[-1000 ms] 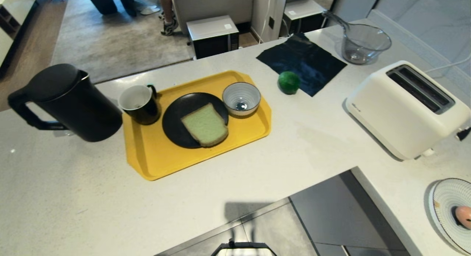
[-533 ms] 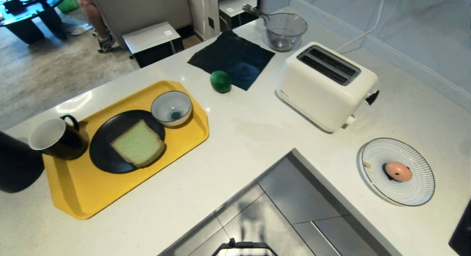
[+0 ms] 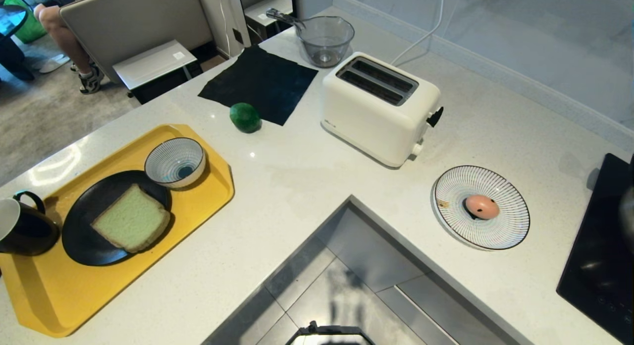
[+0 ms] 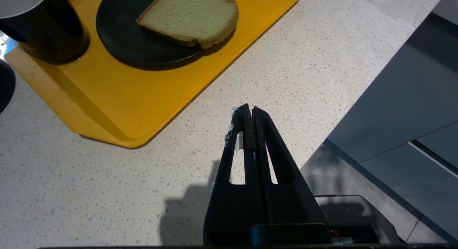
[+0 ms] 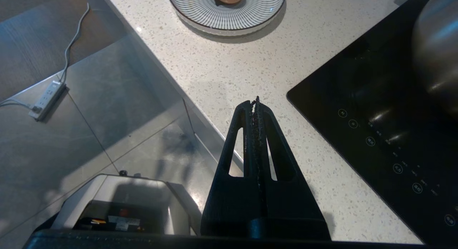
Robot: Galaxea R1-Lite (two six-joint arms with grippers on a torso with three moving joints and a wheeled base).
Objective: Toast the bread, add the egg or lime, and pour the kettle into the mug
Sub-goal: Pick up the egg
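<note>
A: Bread [image 3: 131,224] spot?
B: On the black plate [image 3: 81,238] on the yellow tray [image 3: 198,206], left side of the worktop [image 3: 297,176]. Mug [image 3: 22,228] on the tray's far-left corner, striped bowl [image 3: 174,161] just beside the plate.
A: Lime, egg?
B: Lime [image 3: 245,117] touching the dark cloth [image 3: 260,82], left of the toaster [image 3: 379,107]. Egg [image 3: 481,206] on the striped plate [image 3: 505,231], right.
A: End effectors?
B: Left end effector [image 4: 252,111] and right end effector [image 5: 256,102] both pinched closed, empty, above the worktop's edge.

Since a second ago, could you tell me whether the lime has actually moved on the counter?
No. The lime sits at the same corner of the dark cloth as before; only the camera has swung right.
</note>
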